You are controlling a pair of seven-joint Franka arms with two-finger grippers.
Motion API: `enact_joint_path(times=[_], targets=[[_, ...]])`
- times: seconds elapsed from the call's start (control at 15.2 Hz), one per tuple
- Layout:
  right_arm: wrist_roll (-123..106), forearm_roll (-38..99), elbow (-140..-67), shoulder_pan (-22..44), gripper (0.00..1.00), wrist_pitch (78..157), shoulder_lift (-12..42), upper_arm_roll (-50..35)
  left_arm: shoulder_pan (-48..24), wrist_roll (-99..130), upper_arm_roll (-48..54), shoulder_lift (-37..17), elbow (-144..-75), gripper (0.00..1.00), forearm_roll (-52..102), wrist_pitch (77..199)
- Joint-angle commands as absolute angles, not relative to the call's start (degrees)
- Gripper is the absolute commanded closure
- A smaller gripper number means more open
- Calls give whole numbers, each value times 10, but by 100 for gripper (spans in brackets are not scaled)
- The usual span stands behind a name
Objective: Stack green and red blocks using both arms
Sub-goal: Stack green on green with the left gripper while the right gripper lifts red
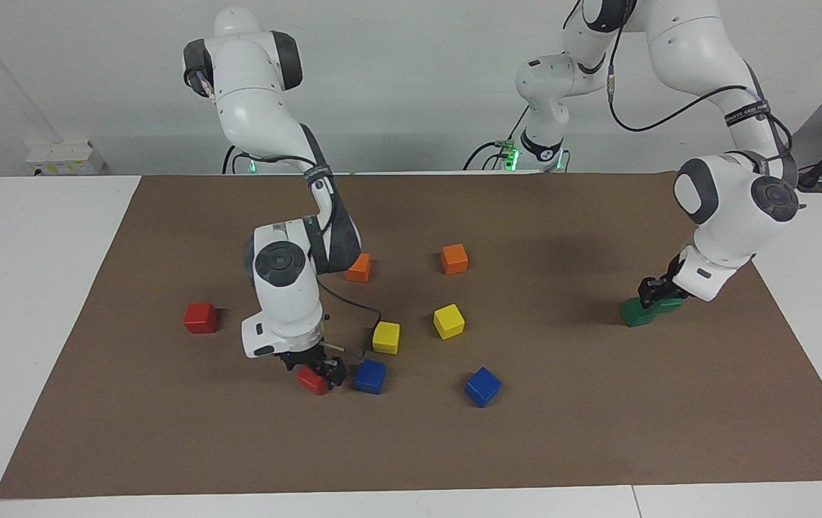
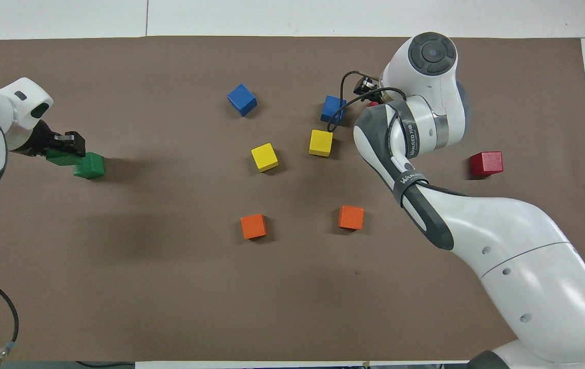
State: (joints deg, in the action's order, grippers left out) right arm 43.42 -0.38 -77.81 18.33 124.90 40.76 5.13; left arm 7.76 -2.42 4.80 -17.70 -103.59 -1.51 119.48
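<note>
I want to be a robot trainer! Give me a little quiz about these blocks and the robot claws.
1. True or false: the left claw is shut on a green block.
2. The open right claw is down at a block of which colour? A) yellow B) red C) orange
3. How many orange blocks lie on the brown mat?

Key:
1. True.
2. B, the red block beside a blue block.
3. Two.
</note>
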Motion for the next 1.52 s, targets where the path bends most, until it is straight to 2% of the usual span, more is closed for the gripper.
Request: enact_joint_path(times=[0.0, 0.07, 0.13, 0.2, 0.26, 0.33, 0.4, 0.73, 0.79, 0.92, 1.06, 1.19, 1.45], targets=[[459, -11, -809, 183, 0, 1289, 410, 49, 83, -40, 51, -141, -1086, 100, -5, 1229], [461, -10, -811, 184, 0, 1290, 408, 49, 86, -41, 51, -141, -1087, 100, -5, 1230], [463, -10, -812, 184, 9, 1288, 408, 49, 86, -40, 52, -142, -1092, 100, -5, 1236], [465, -9, -814, 185, 28, 1288, 406, 49, 86, -40, 52, -141, -1099, 100, -5, 1242], [466, -9, -818, 185, 57, 1288, 405, 49, 87, -40, 52, -140, -1105, 100, -5, 1244], [465, -9, -818, 185, 97, 1288, 405, 49, 88, -40, 51, -138, -1106, 100, -5, 1242], [465, -10, -818, 185, 100, 1287, 405, 49, 88, -38, 51, -136, -1109, 100, -5, 1243], [388, -15, -809, 173, 100, 1239, 380, 53, 87, -32, 51, -135, -1129, 100, -5, 1267], [318, -16, -817, 163, 100, 1213, 353, 53, 87, -33, 51, -136, -1129, 80, -5, 1267], [198, -15, -888, 136, 100, 1188, 272, 53, 87, -35, 51, -135, -1129, 0, -5, 1264], [95, -15, -1006, 100, 100, 1217, 180, 52, 87, -35, 50, -131, -1125, 0, -5, 1251], [0, -10, -1095, 56, 100, 1265, 122, 52, 86, -34, 50, -112, -1104, 0, -5, 1214], [-131, 9, -1184, -8, 100, 1312, 69, 50, 79, -34, 54, -63, -1023, 0, -7, 1049]])
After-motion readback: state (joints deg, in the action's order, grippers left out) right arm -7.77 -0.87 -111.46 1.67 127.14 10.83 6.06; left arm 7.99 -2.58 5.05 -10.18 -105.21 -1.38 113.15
